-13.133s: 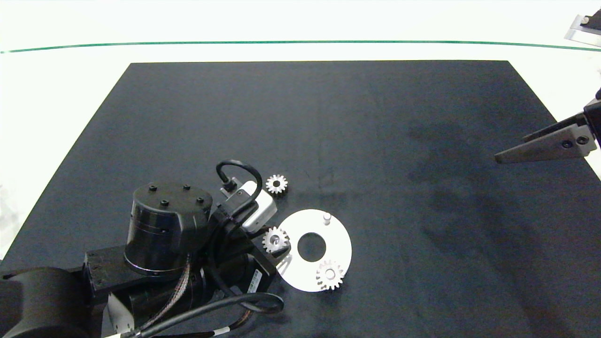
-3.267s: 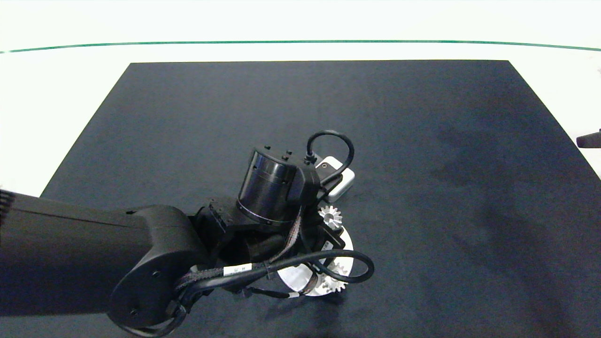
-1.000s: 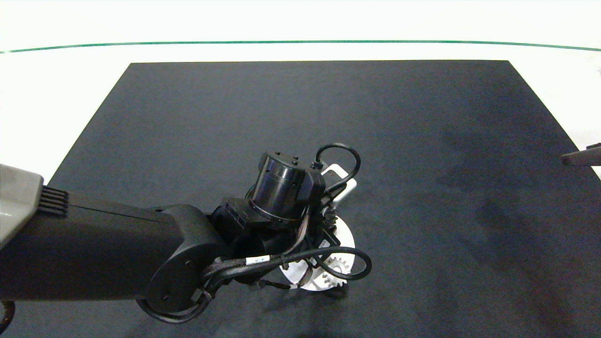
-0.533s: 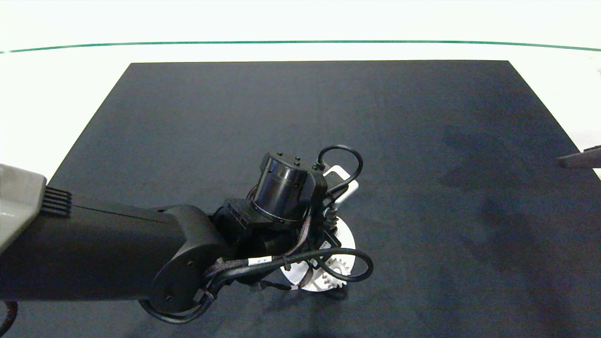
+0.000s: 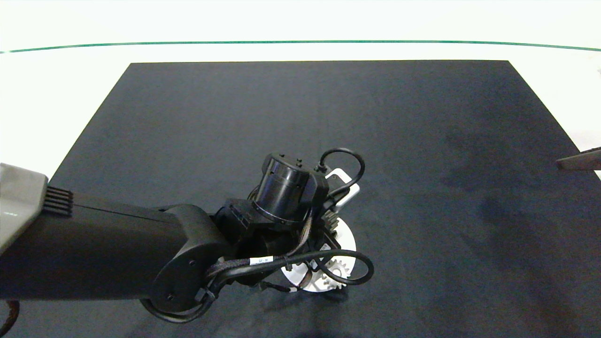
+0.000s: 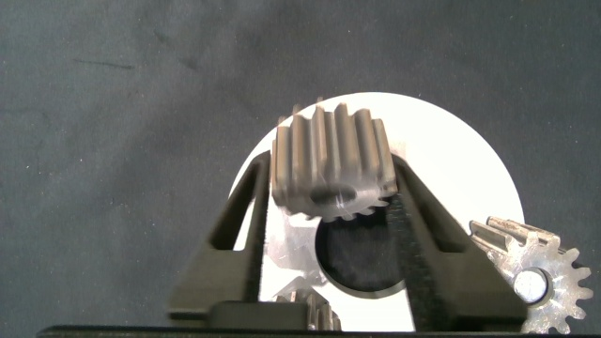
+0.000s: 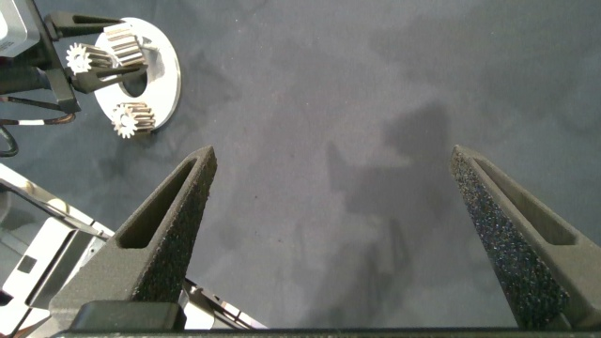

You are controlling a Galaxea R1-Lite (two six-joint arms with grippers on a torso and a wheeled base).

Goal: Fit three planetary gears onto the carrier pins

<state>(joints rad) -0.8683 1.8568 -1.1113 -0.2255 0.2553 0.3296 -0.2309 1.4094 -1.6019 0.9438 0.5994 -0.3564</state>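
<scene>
Left wrist view: left tool [image 6: 331,202] releases tilted gear [image 6: 331,174] above disc [image 6: 451,178].

Left claw [image 6: 333,202] at lower centre of the head view, opening; right claw [image 7: 343,225] spread wide at the right edge.

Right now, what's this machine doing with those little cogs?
The left gripper is letting go of one small gear in its jaws, tilted on edge above the white disc. Two other gears already sit on the disc. The right gripper hangs open off to the side over the dark mat, holding nothing.
</scene>
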